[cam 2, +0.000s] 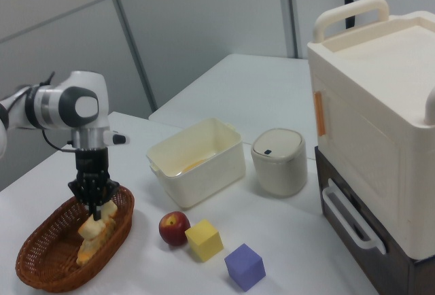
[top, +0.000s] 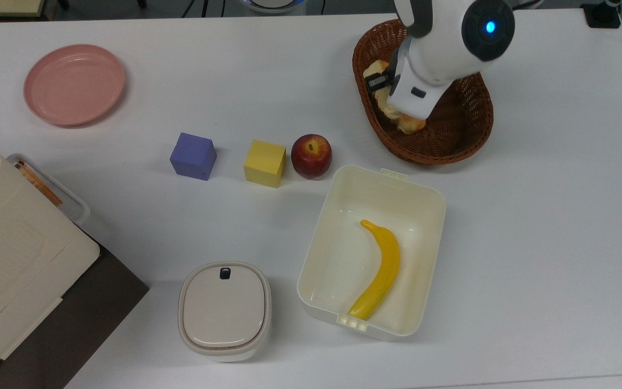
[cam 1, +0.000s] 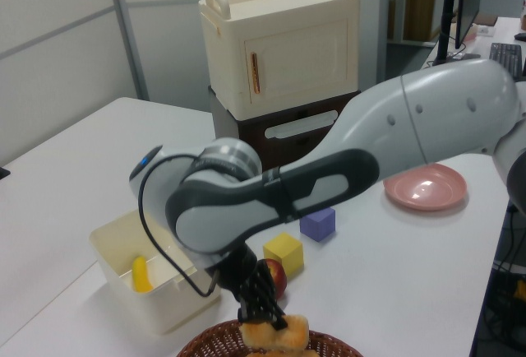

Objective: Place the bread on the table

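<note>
Right now my fingers (cam 2: 96,203) are down inside the wicker basket (top: 454,138), set astride the upper bread roll (cam 2: 103,211). In the right view the pads sit against its sides, so I judge them closed on the bread, though I cannot confirm a firm pinch; in the top view the arm's wrist (top: 413,89) covers most of the contact. In the left view the black fingertips (cam 1: 267,314) meet the top of the pale roll at the basket's rim.

The bread lies in the basket, at the end nearer the apple (top: 311,155), directly under and between the fingers. A second roll with a darker golden crust (top: 411,125) lies touching it, just beyond the wrist in the top view.

My worries from here: the two rolls press together, so a lift may drag the darker one along or tip it over the rim. The roll looks soft and rounded, so a shallow grip could let it slip out once it clears the weave. The basket is light and could shift or lift if a fingertip catches its wall.

Outward, open white bench (top: 548,227) lies on the top view's right of the basket, well apart from the cream box (top: 430,186) holding the banana (top: 384,270), so that seems to me the safest drop spot.
</note>
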